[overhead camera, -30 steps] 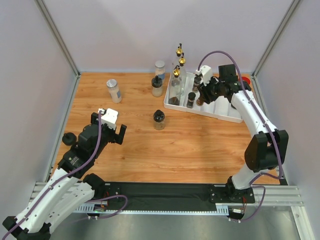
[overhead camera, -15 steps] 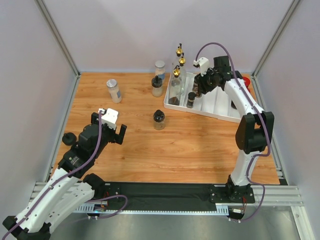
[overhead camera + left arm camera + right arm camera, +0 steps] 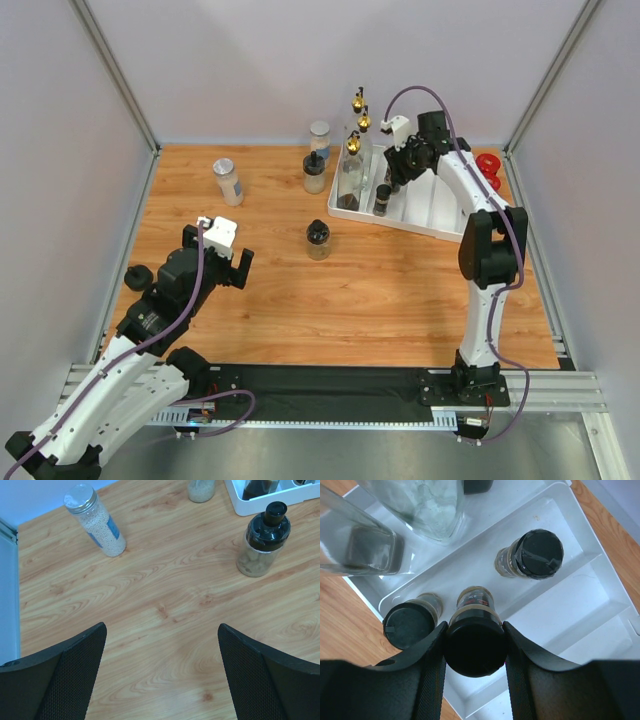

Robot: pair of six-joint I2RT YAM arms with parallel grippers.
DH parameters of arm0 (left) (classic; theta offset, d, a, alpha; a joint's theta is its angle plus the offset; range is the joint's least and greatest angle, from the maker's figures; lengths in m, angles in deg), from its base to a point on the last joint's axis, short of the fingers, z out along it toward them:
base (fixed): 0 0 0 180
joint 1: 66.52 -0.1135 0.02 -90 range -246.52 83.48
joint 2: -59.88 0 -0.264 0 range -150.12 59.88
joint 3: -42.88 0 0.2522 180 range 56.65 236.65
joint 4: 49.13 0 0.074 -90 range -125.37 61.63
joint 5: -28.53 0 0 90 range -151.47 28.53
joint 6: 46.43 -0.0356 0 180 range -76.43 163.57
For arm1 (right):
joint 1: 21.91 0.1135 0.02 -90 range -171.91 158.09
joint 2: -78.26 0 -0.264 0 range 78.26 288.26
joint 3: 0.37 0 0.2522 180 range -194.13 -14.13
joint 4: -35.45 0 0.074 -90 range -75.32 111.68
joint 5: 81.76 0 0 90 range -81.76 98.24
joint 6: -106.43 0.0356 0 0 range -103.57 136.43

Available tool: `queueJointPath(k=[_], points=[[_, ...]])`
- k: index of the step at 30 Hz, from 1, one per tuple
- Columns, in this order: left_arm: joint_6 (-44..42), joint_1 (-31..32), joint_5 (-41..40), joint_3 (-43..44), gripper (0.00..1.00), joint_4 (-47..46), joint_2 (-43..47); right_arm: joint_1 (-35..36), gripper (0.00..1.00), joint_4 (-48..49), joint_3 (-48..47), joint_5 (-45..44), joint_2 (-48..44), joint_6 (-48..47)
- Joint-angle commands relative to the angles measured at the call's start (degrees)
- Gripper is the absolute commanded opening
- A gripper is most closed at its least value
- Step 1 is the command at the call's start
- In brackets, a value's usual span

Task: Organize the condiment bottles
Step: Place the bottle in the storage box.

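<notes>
My right gripper is shut on a black-capped spice jar, held upright over the near-left compartment of the white tray. Two other black-capped spice jars stand in the tray beside it, and two clear glass bottles stand beyond. From above, the right gripper hangs at the tray's left end, close to the gold-spouted bottles. My left gripper is open above bare wood, and nothing lies between its fingers.
On the wood stand a silver-lidded jar, a second one at the back, and two black-capped jars. Two red-lidded jars sit behind the tray's right end. White walls enclose the table on three sides.
My right arm has carried the spice jar from the tray's middle toward its back left end, with the elbow swinging in over the tray. The left arm has not moved.
</notes>
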Motion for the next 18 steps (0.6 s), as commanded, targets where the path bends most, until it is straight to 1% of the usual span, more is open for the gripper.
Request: queueJointPath(k=[1, 6, 9, 12, 13, 15, 16, 18], points=[[-1.43, -0.32, -0.45, -0.72, 1.00, -1.48, 0.01, -0.27, 0.06, 1.46, -3.08, -0.80, 1.70, 1.65], [-1.52, -0.23, -0.63, -0.81, 1.00, -1.48, -0.17, -0.27, 0.09, 1.56, -3.96, -0.88, 4.33, 2.01], [-1.44, -0.32, -0.71, -0.81, 1.00, -1.66, -0.25, -0.27, 0.12, 1.55, -4.22, -0.88, 5.39, 2.27], [-1.52, -0.23, -0.80, -0.72, 1.00, -1.57, -0.34, -0.27, 0.20, 1.73, -4.22, -0.97, 6.01, 2.53], [-1.52, -0.23, -0.80, -0.81, 1.00, -1.57, -0.34, -0.27, 0.25, 1.82, -4.22, -0.88, 6.10, 2.62], [-1.61, -0.23, -0.89, -0.72, 1.00, -1.57, -0.34, -0.27, 0.32, 1.82, -4.22, -1.06, 6.27, 2.80], [-1.52, -0.32, -0.89, -0.72, 1.00, -1.57, -0.43, -0.27, 0.39, 1.73, -3.96, -1.23, 6.27, 2.80], [-1.61, -0.23, -0.98, -0.72, 1.00, -1.57, -0.43, -0.36, 0.44, 2.08, -3.69, -1.67, 6.10, 2.89]])
